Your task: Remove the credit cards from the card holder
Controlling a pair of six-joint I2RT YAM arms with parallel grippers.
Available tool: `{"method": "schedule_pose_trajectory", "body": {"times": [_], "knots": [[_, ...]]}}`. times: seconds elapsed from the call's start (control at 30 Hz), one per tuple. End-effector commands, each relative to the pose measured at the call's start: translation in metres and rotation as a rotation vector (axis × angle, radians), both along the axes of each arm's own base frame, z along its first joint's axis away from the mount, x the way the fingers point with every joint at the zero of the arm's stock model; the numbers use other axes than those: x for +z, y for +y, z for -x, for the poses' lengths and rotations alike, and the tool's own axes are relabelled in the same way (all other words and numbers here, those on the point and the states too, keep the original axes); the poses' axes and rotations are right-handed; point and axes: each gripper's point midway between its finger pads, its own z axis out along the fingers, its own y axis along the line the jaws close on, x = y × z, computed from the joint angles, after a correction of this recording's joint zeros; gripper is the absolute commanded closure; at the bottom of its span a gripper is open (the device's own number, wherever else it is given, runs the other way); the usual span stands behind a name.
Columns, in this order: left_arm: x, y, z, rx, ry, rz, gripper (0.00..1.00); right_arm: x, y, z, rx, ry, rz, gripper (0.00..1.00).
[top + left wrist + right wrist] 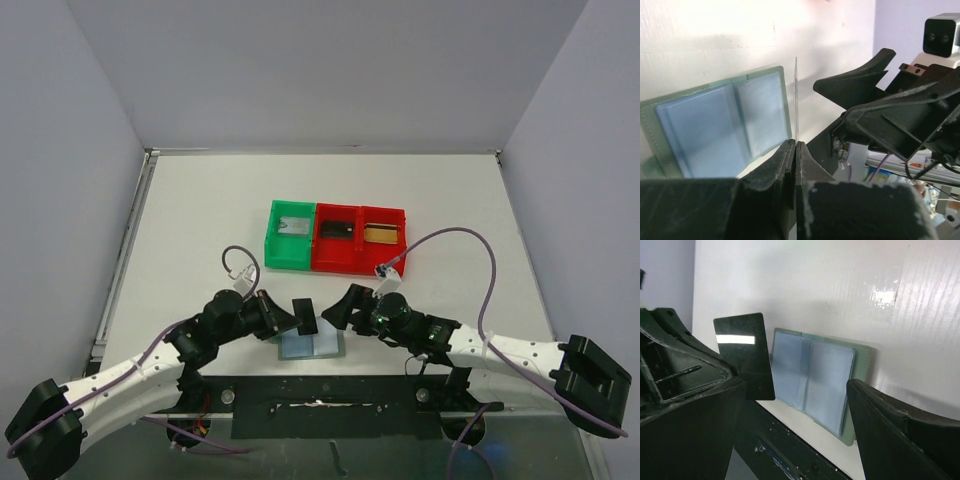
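Top external view: the card holder (311,346) lies open and flat on the tabletop (200,220), and at its far edge the left pincer (296,322) is clenched on a dark credit card (307,312), held nearly flat and clear of the holder. The left wrist view shows that card edge-on as a thin line (796,100) rising from the closed fingers beside the holder. The right pincer (338,305) is released, its fingers spread wide with nothing between them, near the holder's far right corner.

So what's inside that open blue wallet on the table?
The card holder lies open; both pale blue pockets look flat and empty. A dark card is pinched in the left gripper, outside it. Anything tucked behind the pocket panels is hidden.
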Motion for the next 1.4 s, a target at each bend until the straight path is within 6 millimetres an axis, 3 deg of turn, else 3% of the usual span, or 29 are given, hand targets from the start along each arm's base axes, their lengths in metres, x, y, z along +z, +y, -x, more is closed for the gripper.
{"method": "schedule_pose_trajectory", "body": {"times": [0.0, 0.13, 0.33, 0.77, 1.37], "knots": [[0.03, -0.01, -0.002, 0.005, -0.043, 0.188, 1.0, 0.053, 0.007, -0.013, -0.011, -0.136, -0.254, 0.16], [0.038, -0.012, -0.001, 0.005, -0.055, 0.256, 1.0, 0.061, 0.0, -0.009, 0.025, -0.153, -0.385, 0.22], [0.048, -0.016, -0.001, -0.033, -0.096, 0.238, 1.0, 0.052, -0.007, -0.009, 0.02, -0.1, -0.429, 0.3], [0.072, -0.029, 0.001, -0.105, -0.169, 0.317, 1.0, 0.072, 0.022, -0.004, 0.205, -0.124, -0.448, 0.36], [0.085, -0.024, 0.009, -0.12, -0.215, 0.381, 1.0, 0.089, 0.031, 0.003, 0.303, -0.136, -0.556, 0.6]]}}
